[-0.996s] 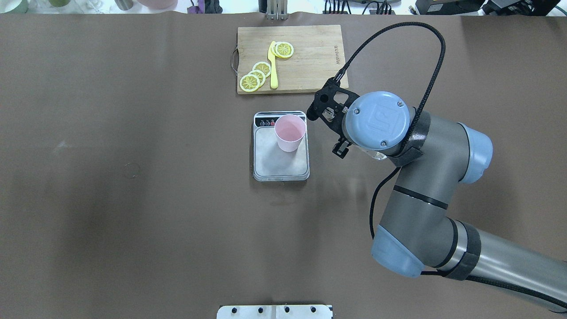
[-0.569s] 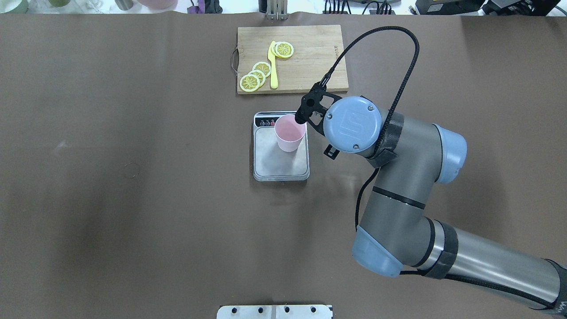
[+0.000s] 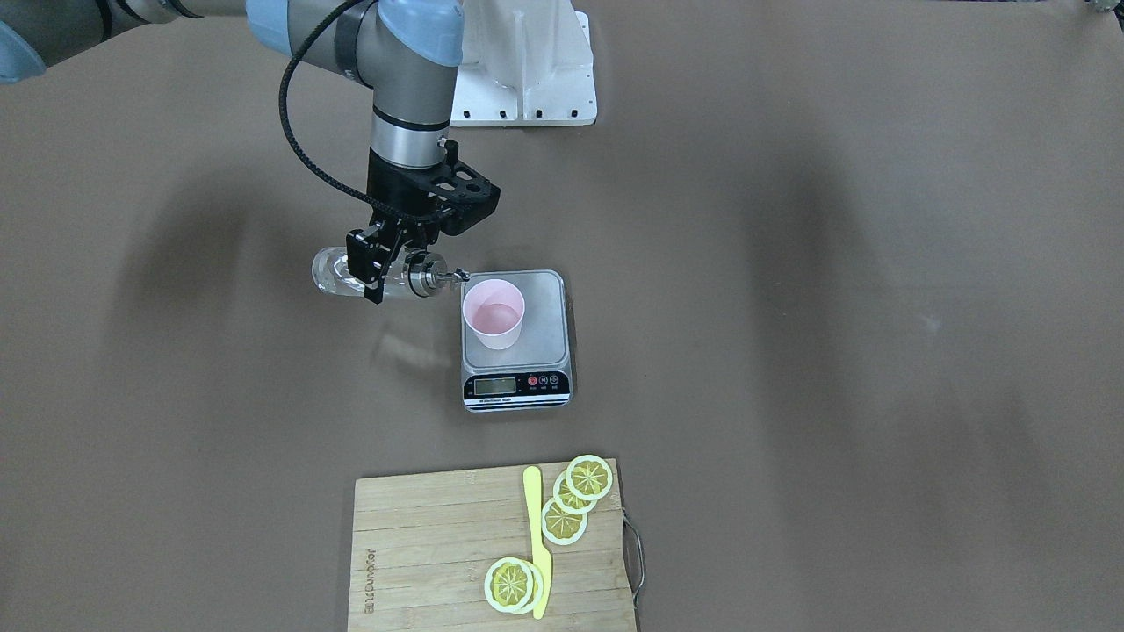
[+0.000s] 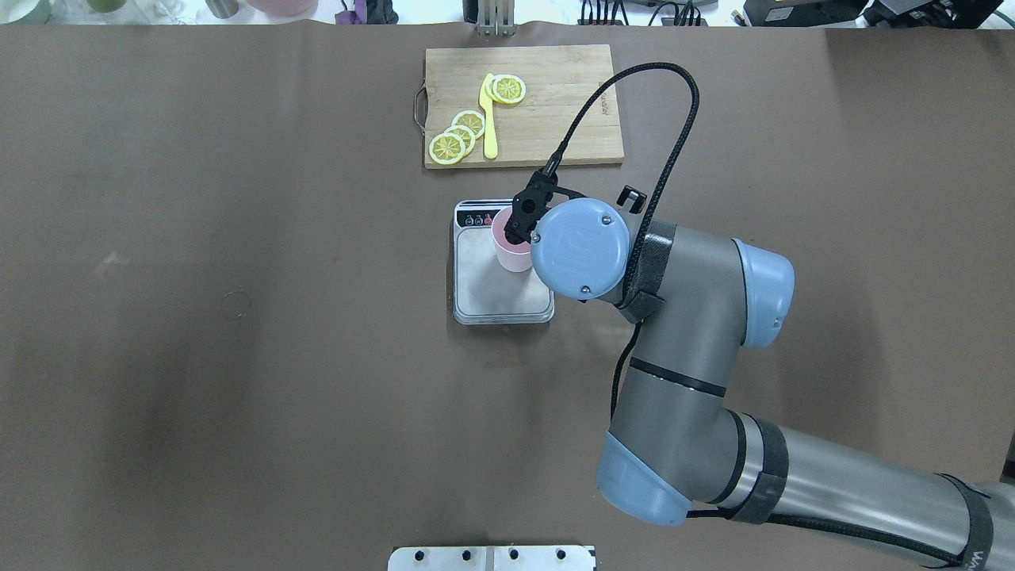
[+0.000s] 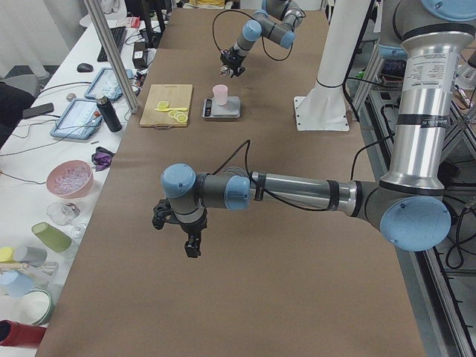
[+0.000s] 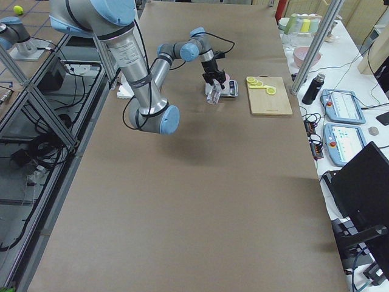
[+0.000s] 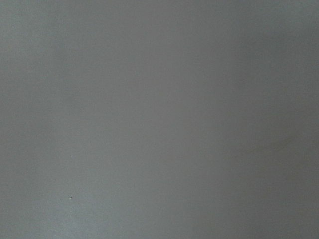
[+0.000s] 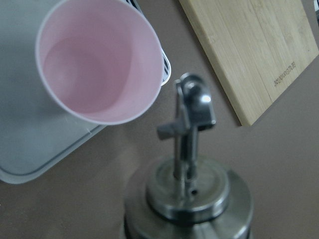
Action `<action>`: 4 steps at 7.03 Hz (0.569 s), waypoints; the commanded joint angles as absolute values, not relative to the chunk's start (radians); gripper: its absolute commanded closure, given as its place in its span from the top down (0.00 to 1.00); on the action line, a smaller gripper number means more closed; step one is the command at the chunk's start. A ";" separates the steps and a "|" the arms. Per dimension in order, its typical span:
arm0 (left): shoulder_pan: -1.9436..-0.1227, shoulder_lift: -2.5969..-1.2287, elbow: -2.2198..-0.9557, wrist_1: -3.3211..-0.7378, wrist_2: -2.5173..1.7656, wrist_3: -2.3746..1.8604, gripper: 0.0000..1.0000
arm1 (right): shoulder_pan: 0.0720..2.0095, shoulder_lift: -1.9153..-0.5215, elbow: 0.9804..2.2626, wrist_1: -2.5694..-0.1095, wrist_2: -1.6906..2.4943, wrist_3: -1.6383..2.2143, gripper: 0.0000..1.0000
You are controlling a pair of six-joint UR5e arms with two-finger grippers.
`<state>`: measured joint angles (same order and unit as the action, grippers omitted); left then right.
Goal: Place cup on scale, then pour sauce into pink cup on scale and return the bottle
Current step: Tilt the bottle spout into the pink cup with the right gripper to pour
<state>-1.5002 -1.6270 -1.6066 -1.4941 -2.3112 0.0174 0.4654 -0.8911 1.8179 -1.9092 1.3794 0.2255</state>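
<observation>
The pale pink cup stands upright on the far part of the scale, in front of its black strip. My right gripper is shut on the clear glass bottle, which lies about level in the air beside the scale. Its metal spout reaches the cup's rim. The right wrist view shows the spout just beside the cup. No stream of sauce shows. In the overhead view my wrist hides the bottle and part of the cup. My left gripper hangs over bare table far off; it is empty, but I cannot tell whether it is open or shut.
A wooden cutting board with lemon slices and a yellow knife lies just beyond the scale. The white robot base plate is at the robot's side. Brown table covering surrounds the scale.
My right arm has moved toward the cup with the bottle; in the overhead view its wrist now covers the cup's right side. The cup and the scale have not moved.
</observation>
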 commanded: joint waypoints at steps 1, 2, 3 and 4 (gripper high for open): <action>-1.502 -1.628 -1.608 -1.494 -2.312 0.017 0.99 | 0.445 -0.850 1.781 -1.972 1.359 0.225 0.24; -1.500 -1.628 -1.608 -1.493 -2.330 0.017 0.99 | 0.442 -0.827 1.738 -1.980 1.358 0.225 0.24; -1.500 -1.628 -1.609 -1.493 -2.354 0.017 0.99 | 0.437 -0.819 1.720 -1.982 1.341 0.218 0.24; -1.500 -1.634 -1.620 -1.483 -2.355 0.017 0.99 | 0.436 -0.821 1.721 -1.983 1.338 0.197 0.24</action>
<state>-1.5005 -1.6293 -1.6114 -1.4906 -2.3451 0.0169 0.4391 -0.8258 1.7320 -1.9793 1.3461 0.2155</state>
